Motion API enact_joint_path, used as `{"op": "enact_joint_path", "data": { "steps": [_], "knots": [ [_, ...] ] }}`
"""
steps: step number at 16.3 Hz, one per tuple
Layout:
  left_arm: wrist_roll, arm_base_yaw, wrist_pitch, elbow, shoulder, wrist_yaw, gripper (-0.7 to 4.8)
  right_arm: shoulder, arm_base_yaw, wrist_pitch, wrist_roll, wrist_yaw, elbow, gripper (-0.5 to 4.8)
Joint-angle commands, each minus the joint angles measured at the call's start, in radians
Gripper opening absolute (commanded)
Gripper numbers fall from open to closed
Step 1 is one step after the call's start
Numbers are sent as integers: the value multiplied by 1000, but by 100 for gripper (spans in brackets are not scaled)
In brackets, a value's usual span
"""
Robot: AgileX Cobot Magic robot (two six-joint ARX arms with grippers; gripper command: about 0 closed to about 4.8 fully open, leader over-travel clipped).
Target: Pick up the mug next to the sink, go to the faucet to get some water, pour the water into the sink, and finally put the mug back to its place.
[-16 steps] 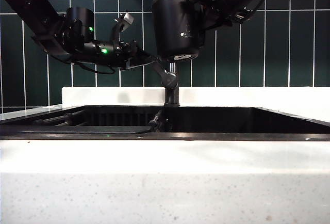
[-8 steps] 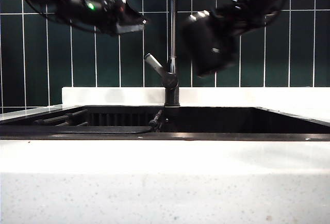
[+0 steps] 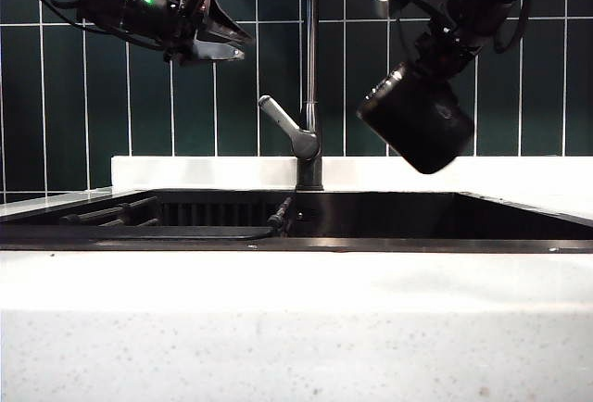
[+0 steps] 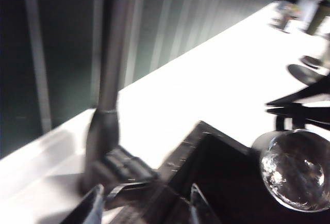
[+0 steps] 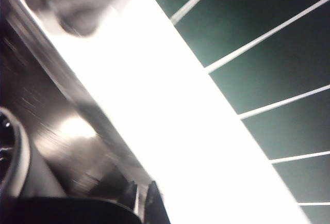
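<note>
A white speckled stone worktop (image 3: 296, 328) frames the wide black rectangular sink (image 3: 371, 217), backed by glossy dark green tiles (image 3: 537, 87). The tall, thin dark-metal faucet (image 3: 310, 69) rises at the basin's rear, grey lever angled up to the left. Right of it, the black cylindrical mug (image 3: 417, 129) with its silver rim hangs over the basin, long axis tipped steeply, mouth up and to the left; the left wrist view shows glinting water (image 4: 296, 170) in its mouth. The right hand (image 3: 435, 50) is clamped on the mug from above. The left hand (image 3: 218, 41) waits high on the left, jaws spread, empty.
</note>
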Motion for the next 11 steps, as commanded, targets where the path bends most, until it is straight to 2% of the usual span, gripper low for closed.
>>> {"op": "enact_joint_path", "data": {
  "steps": [1,6,8,11],
  "knots": [
    [-8,0,2,3,-9,-15,210,-17,23,56,-234,136,10,-1],
    [-56,-3,2,3,-9,-59,210,-17,93,73,-616,269,10,-1],
    [-99,-3,-14,3,-9,-60,210,-18,124,95,-657,293,10,0],
    [-108,-3,-80,3,-9,-60,210,-18,149,109,-732,312,12,18]
  ]
}}
